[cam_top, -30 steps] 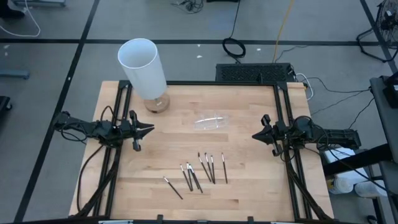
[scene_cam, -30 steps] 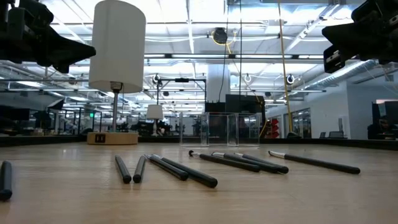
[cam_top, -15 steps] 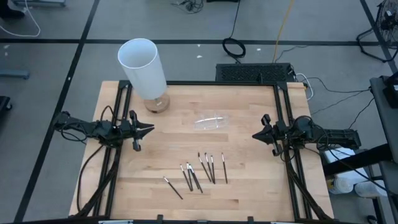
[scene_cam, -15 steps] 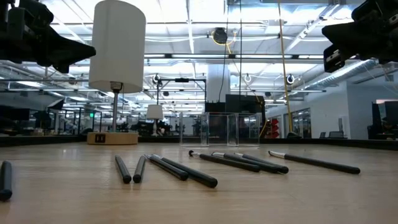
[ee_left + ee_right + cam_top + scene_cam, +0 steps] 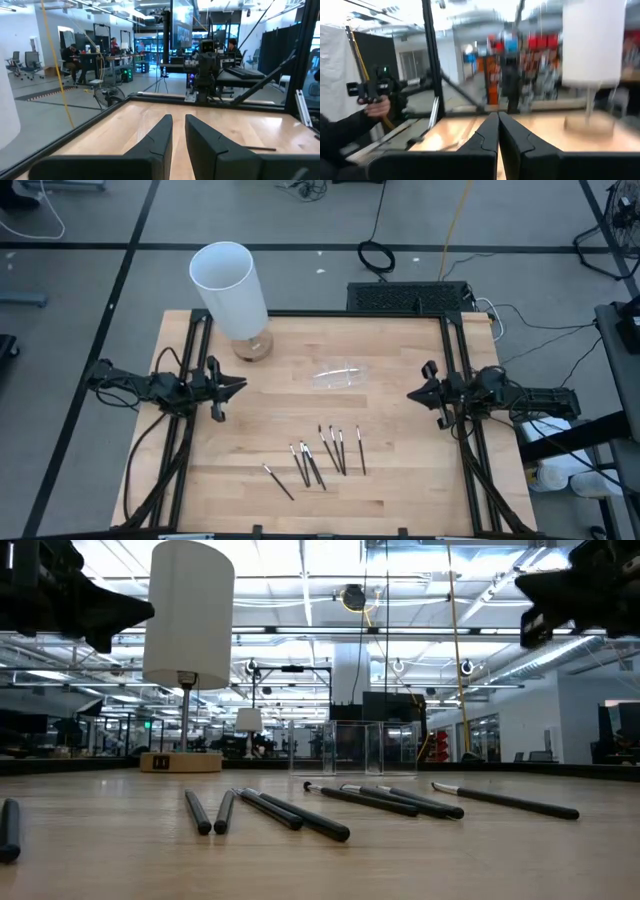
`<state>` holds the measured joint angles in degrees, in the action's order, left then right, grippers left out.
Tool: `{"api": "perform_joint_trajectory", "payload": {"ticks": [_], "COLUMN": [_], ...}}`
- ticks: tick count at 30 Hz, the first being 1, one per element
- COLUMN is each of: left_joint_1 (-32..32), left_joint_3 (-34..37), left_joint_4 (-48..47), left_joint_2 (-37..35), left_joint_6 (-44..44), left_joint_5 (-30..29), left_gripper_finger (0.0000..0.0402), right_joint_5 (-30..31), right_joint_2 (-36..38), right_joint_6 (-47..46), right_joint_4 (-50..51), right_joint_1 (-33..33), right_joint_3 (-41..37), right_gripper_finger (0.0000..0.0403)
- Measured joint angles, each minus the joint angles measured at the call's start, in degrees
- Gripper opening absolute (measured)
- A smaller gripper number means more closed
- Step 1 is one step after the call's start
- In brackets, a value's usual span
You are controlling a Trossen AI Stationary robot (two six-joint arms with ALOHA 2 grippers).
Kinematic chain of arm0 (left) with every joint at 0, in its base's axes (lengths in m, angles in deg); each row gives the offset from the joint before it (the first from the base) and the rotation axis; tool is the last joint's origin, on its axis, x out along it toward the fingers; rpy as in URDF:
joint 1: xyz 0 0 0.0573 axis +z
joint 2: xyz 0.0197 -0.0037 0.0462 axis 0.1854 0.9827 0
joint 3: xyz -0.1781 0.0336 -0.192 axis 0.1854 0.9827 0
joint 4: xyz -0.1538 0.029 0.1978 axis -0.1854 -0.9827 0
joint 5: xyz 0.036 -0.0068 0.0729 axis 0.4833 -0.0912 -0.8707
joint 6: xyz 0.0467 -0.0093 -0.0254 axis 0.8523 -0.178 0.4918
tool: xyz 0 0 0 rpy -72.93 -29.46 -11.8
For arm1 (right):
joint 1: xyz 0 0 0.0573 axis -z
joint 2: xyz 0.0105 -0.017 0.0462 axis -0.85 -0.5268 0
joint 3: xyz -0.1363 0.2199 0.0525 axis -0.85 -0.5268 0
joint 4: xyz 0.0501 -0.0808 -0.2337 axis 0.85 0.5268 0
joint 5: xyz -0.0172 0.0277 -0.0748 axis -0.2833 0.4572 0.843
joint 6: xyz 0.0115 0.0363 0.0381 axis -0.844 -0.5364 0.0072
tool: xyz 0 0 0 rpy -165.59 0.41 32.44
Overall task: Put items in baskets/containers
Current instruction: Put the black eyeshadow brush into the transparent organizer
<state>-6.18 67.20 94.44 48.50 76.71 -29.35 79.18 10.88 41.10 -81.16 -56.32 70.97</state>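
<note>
Several thin dark brushes with pale tips (image 5: 322, 455) lie flat on the wooden table near its near edge; they also show in the low view (image 5: 300, 815). The clear plastic tray (image 5: 340, 373) rests on the table farther back, faint in the low view (image 5: 350, 747). My left gripper (image 5: 241, 388) hovers at the table's left edge, empty, its fingers a narrow gap apart (image 5: 178, 120). My right gripper (image 5: 410, 394) hovers at the right edge, shut and empty (image 5: 497, 117). Both are well above the table and far from the brushes.
A tall white cylinder on a wooden base (image 5: 232, 288) stands at the far left corner. Black frame rails (image 5: 455, 370) run along the table's left and right sides. The clear plastic tray lies between the grippers. A person's hand (image 5: 375, 105) shows beyond the table.
Both grippers have gone up a little. The brushes and the tray lie as before.
</note>
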Motion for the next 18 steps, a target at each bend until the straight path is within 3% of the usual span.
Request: {"api": "perform_joint_trajectory", "payload": {"ticks": [4,7,11,14,18], "left_joint_1": [0.0,0.0,0.0,0.0,0.1], "left_joint_3": [0.0,0.0,0.0,0.0,0.0], "left_joint_4": [-0.2,0.3,1.9,3.6,5.9], "left_joint_2": [0.0,0.0,0.0,0.0,0.0], "left_joint_6": [-0.2,2.0,4.8,6.7,7.6], "left_joint_5": [0.0,-0.1,-0.2,-0.2,-0.3], "left_gripper_finger": [0.0061,0.0061,0.0061,0.0061,0.0061], "right_joint_5": [3.7,6.9,7.4,8.9,13.1], "right_joint_2": [-0.1,-2.1,-10.9,-20.4,-36.3], "right_joint_6": [1.3,2.4,1.1,0.9,-2.0], "right_joint_4": [-11.9,-11.8,-10.8,-4.3,12.8], "right_joint_1": [0.0,-0.2,-2.4,-4.6,-8.0], "right_joint_3": [0.4,3.5,11.5,20.4,36.6], "right_gripper_finger": [0.0,0.0,0.0,0.0,0.0]}}
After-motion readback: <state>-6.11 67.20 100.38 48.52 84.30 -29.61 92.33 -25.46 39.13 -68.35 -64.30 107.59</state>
